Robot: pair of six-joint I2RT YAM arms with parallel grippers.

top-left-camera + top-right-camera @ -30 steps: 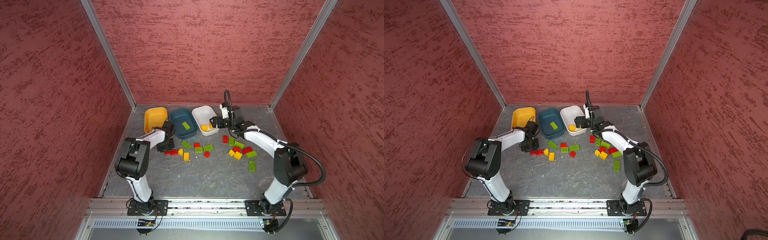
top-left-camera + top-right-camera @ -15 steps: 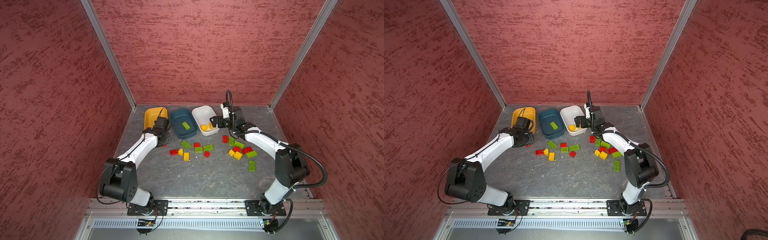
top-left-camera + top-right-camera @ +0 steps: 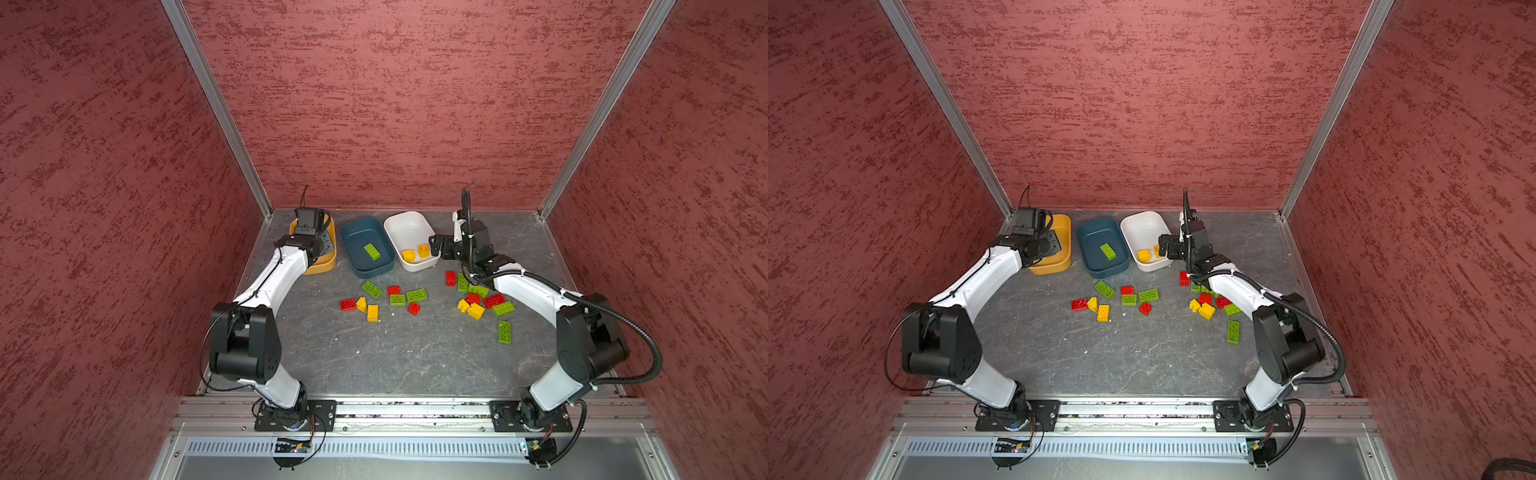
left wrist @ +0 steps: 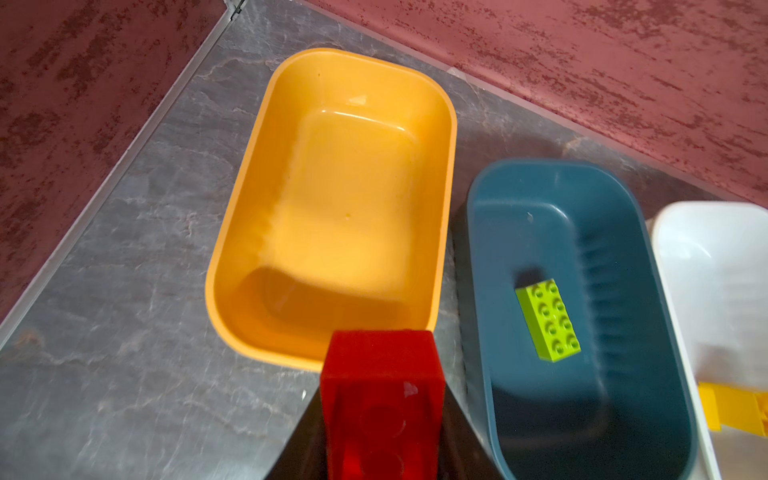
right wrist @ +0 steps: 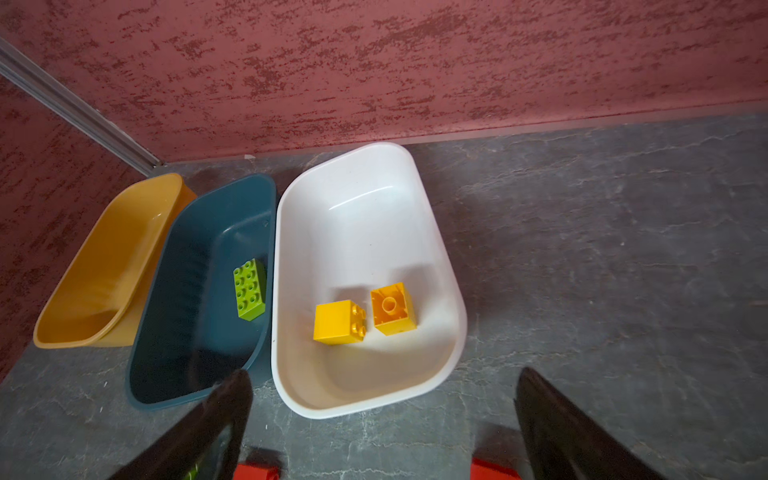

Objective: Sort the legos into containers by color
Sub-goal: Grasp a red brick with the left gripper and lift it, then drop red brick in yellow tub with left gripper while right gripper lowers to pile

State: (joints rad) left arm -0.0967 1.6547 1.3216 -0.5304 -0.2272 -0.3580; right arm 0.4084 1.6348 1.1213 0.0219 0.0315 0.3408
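Now white tub (image 5: 357, 216) holds two legos (image 5: 338, 322), teal tub (image 5: 195, 332) one.

Both top views reach you bright and evenly lit from above; the back wall (image 3: 395, 104) looks paler toward its top. Shadows on the tabletop (image 3: 415, 353) are soft and short. In the left wrist view, the red brick (image 4: 380, 399) nearest the lens is out of focus, and the mustard tub (image 4: 345, 199) holds a dark shadow at the end by that brick. In the right wrist view, the white tub (image 5: 361, 232) shows a bright highlight, the end effector fingers (image 5: 561, 428) are blurred, and shapes stretch toward the borders.
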